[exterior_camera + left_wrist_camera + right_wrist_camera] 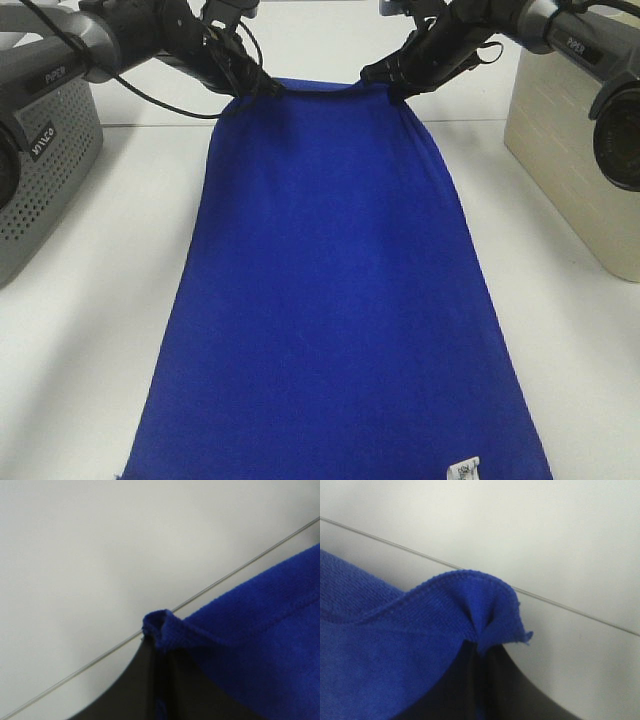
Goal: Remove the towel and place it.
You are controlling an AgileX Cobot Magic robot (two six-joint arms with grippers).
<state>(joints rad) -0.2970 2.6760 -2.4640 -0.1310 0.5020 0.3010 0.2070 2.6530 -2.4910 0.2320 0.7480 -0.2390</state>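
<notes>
Towel (335, 300): royal-blue cloth, spread lengthwise on the white table (90, 330); long axis runs from the two arms toward the camera side of the exterior view. White label (462, 469) sits at the near corner, away from the arms.

Left gripper (262, 88): fingers closed on the far left corner of the towel; the left wrist view shows that corner (159, 622) bunched and pinched between them.

Right gripper (392, 92): fingers closed on the far right corner; the right wrist view shows a folded tuft of hem (487, 615) clamped.

Key relation: the whole towel body trails away from both grippers. Each arm holds one end of the far short edge, so neither is nearer. Judged next move: carry both corners together, keeping the edge taut.

Grey perforated basket (45, 180): left of the towel, well apart; contents not visible.

Beige basket (570, 150): right of the towel, well apart; contents not visible.

Risk (judgement): uneven motion would skew the cloth.
</notes>
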